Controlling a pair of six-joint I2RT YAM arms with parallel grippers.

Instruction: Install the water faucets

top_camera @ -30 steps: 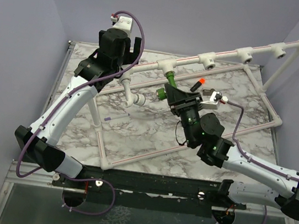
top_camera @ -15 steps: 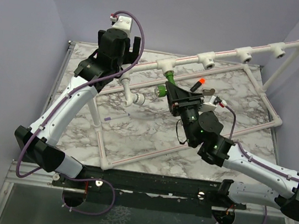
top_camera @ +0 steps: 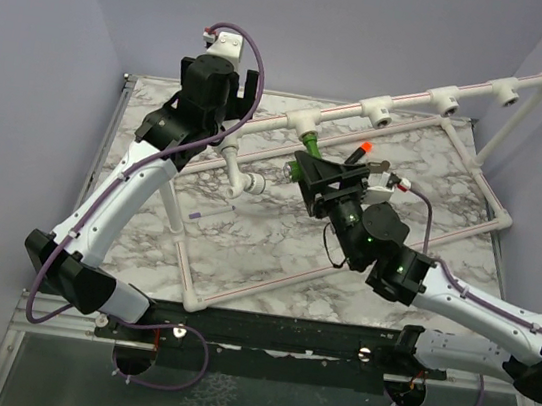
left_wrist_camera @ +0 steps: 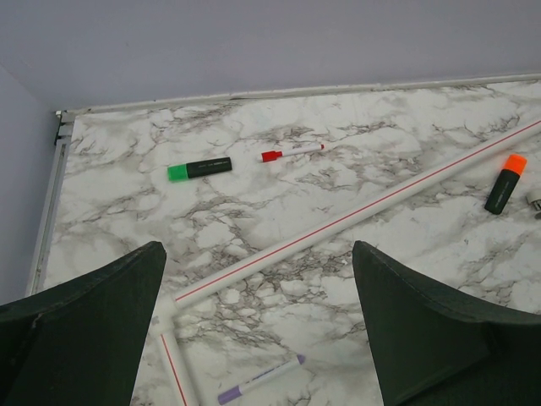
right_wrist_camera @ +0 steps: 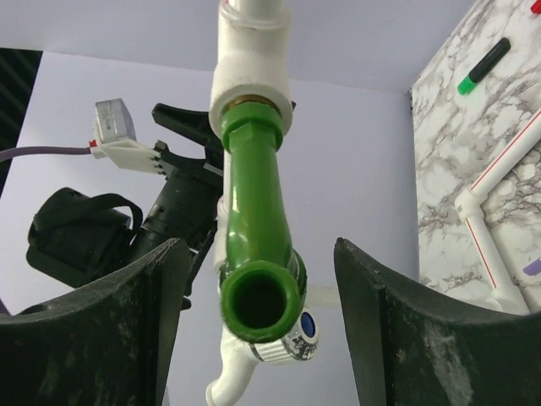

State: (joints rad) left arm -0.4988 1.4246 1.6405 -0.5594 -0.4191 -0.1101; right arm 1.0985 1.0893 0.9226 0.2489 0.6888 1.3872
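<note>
**Green faucet seated in pipe socket**

The right gripper is seen spread wide, its fingers set either side of the green faucet without touching it. The faucet is seated by its far end in a white tee socket. The left gripper is likewise spread, with nothing between its fingers, above the marble table.

I note a bright green faucet, white tee socket, red-striped white pipe, grey-veined white marble table.
</note>
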